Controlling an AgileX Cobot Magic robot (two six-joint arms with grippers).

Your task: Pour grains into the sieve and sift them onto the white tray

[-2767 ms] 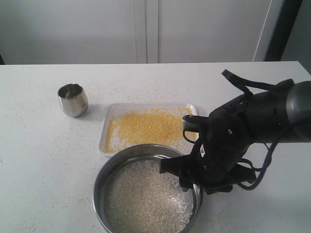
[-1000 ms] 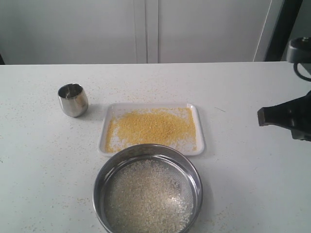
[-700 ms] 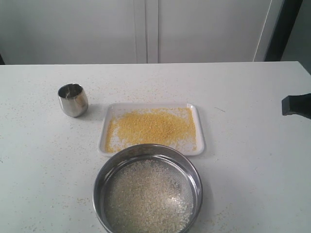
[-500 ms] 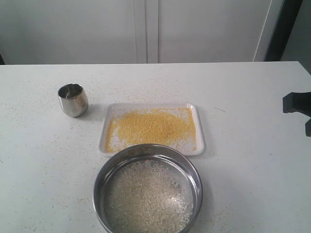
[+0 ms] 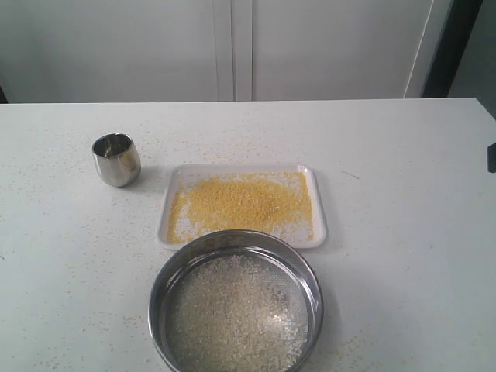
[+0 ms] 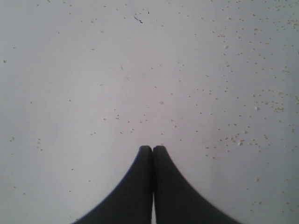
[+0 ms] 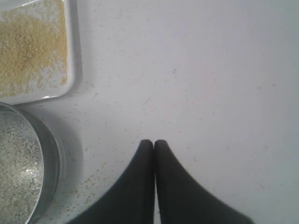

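Right pincer (image 7: 154, 141) has quit the sieve (image 5: 159, 294), closed on nothing (left pincer (image 6: 153, 147) likewise); grains (image 5: 240, 201) sifted onto white tray (image 5: 318, 225), task seemingly done.

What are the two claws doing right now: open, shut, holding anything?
Left gripper: shut, holding nothing.
Right gripper: shut, holding nothing.

My exterior camera sits high, looking down across the tabletop (image 5: 403, 256) toward the wall (image 5: 116, 46). Each wrist camera faces down, close, past the left end effector (image 6: 153, 149) and right end effector (image 7: 153, 143); only the right shares tray (image 7: 72, 70) and sieve (image 7: 49, 154) with it.
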